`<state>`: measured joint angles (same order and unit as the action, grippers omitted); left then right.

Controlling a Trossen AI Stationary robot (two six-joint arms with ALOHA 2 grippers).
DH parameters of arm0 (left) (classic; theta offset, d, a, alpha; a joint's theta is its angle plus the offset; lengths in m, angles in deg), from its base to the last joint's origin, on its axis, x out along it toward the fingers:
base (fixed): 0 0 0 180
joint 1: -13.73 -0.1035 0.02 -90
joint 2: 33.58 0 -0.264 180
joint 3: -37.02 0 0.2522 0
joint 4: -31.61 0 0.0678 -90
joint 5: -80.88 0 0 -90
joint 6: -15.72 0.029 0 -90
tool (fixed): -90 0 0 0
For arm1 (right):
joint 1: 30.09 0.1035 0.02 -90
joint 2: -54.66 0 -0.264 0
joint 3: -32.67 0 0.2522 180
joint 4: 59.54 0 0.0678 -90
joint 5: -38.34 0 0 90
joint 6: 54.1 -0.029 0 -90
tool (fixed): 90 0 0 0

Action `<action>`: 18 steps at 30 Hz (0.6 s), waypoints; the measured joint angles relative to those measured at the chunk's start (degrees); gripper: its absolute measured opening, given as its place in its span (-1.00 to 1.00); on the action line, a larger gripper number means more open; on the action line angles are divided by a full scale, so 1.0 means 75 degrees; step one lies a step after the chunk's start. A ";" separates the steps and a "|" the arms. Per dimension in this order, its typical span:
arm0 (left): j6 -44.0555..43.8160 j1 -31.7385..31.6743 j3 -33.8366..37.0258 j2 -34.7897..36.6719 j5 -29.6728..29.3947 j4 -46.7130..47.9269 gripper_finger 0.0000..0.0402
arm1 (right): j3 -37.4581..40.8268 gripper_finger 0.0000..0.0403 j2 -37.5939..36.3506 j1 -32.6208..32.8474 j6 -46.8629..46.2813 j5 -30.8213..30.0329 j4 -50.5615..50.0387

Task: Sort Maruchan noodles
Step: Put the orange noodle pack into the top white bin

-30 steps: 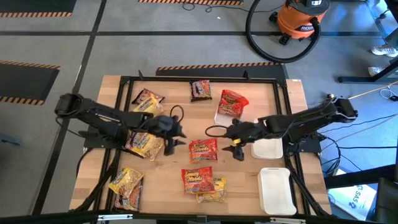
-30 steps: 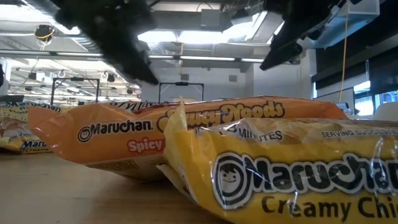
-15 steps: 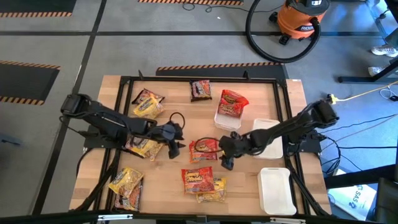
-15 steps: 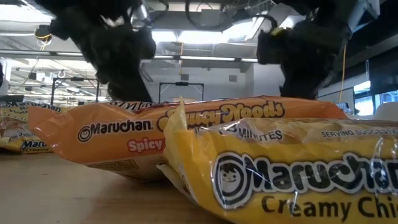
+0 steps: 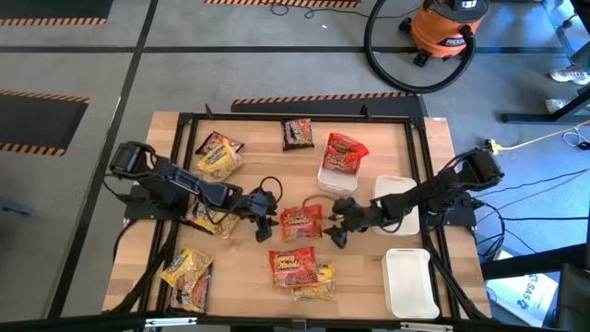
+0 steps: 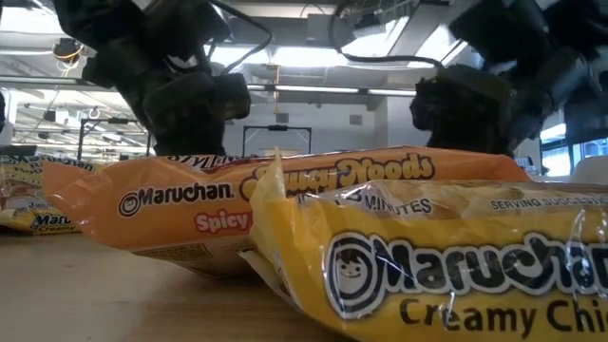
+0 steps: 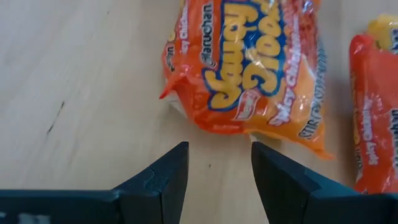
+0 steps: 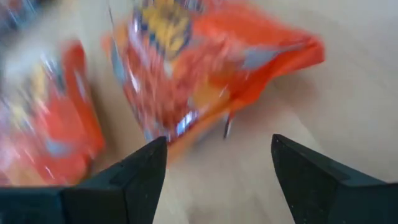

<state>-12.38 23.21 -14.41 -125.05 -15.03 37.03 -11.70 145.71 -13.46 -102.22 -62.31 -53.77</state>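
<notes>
An orange-red Maruchan packet (image 5: 300,221) lies flat on the wooden table (image 5: 249,277) at the middle. My left gripper (image 5: 265,222) stands open just to its left, and the left wrist view shows the packet (image 7: 249,68) ahead of the open fingers (image 7: 219,163). My right gripper (image 5: 337,228) stands open just to its right, and the right wrist view shows the packet (image 8: 199,74) ahead of it (image 8: 217,155). Neither gripper touches it. In the low view both grippers (image 6: 190,104) (image 6: 475,104) hang low behind an orange packet (image 6: 285,204).
Other packets lie about: yellow ones (image 5: 218,153) (image 5: 210,218) (image 5: 188,273) (image 5: 313,282), a dark one (image 5: 297,134), a red one (image 5: 293,265), and a red one (image 5: 344,152) on a white tray. More white trays (image 5: 398,218) (image 5: 410,282) sit at the right.
Both grippers have come down toward the table. The packets have stayed where they were.
</notes>
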 joint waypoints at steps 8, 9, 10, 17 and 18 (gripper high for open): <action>-0.0180 0.0122 0.0000 -0.0676 0.0064 -0.0949 -0.16 | 0.0613 0.31 0.0057 -0.0021 -0.1341 -0.0328 0.1471; -0.0182 0.0139 0.0000 -0.0811 0.0077 -0.1129 -0.16 | 0.0577 0.31 0.0100 -0.0021 -0.1347 -0.0353 0.1463; -0.0185 0.0142 0.0001 -0.0916 0.0096 -0.1247 -0.16 | 0.0554 0.31 0.0126 -0.0021 -0.1350 -0.0396 0.1429; -0.0176 0.0134 0.0000 -0.1454 0.0064 -0.2090 -0.16 | 0.0124 0.31 0.0956 -0.0021 -0.1305 -0.0640 0.1466; -0.0169 0.0134 0.0000 -0.1486 0.0061 -0.2138 -0.16 | 0.0054 0.31 0.1052 -0.0021 -0.1206 -0.0639 0.1509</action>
<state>-13.65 24.21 -14.41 -136.19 -14.57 21.00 -11.30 153.60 -13.62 -111.27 -67.10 -42.45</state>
